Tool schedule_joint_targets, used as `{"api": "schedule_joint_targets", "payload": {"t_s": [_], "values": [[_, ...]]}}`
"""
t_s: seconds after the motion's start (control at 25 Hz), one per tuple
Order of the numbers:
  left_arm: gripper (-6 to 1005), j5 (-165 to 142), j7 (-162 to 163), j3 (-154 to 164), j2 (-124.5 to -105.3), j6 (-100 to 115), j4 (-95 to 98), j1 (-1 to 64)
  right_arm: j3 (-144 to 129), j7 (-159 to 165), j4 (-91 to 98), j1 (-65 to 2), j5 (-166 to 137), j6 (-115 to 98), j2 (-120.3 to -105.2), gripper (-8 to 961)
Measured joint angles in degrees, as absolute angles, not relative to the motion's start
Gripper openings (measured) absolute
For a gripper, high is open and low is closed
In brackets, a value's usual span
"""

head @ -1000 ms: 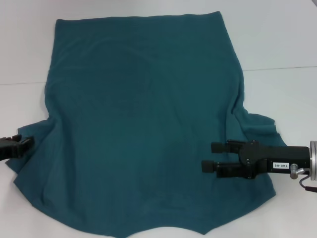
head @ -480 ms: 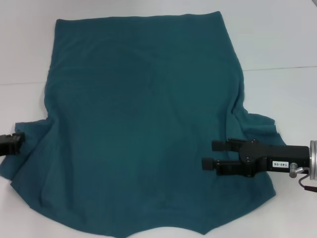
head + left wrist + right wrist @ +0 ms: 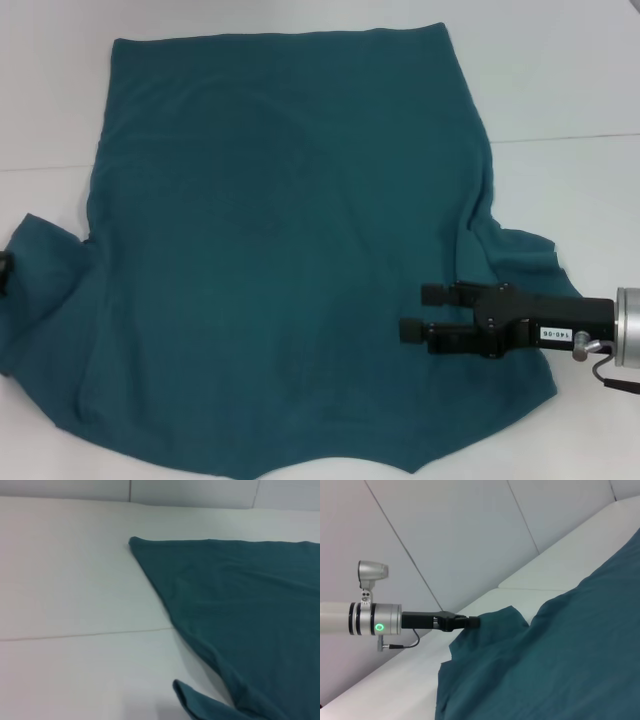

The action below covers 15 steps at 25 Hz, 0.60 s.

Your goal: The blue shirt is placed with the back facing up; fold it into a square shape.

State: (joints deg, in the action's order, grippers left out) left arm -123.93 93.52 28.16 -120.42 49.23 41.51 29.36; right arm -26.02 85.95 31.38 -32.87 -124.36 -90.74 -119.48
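Note:
The blue shirt [image 3: 280, 250] lies spread on the white table, plain side up, with its hem at the far end. My left gripper [image 3: 3, 270] shows only as a black tip at the left edge of the head view. The right wrist view shows that left gripper [image 3: 474, 622] shut on the edge of the shirt's left sleeve [image 3: 495, 625], which is lifted a little. My right gripper [image 3: 425, 311] hovers open over the shirt's lower right part, beside the right sleeve [image 3: 525, 260]. The left wrist view shows the shirt's side edge and a hem corner [image 3: 134, 542].
The white table [image 3: 560, 80] has a thin seam line [image 3: 565, 137] running across it. Bare table surrounds the shirt on the left, right and far sides. Pale wall panels [image 3: 470, 530] stand behind the left arm.
My left gripper has moved left, almost out of the head view, drawing the left sleeve outward with it. The right gripper has shifted slightly left over the shirt.

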Motion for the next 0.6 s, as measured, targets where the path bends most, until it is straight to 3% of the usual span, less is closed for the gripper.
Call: {"api": "schedule_joint_targets", "payload": {"t_s": [0.6], "values": [[0,-124.69,93.27,30.01,-120.41,43.46,42.85,30.61,-26.15,86.25,30.29,-32.91,-123.56,-90.37,-119.53,912]]}}
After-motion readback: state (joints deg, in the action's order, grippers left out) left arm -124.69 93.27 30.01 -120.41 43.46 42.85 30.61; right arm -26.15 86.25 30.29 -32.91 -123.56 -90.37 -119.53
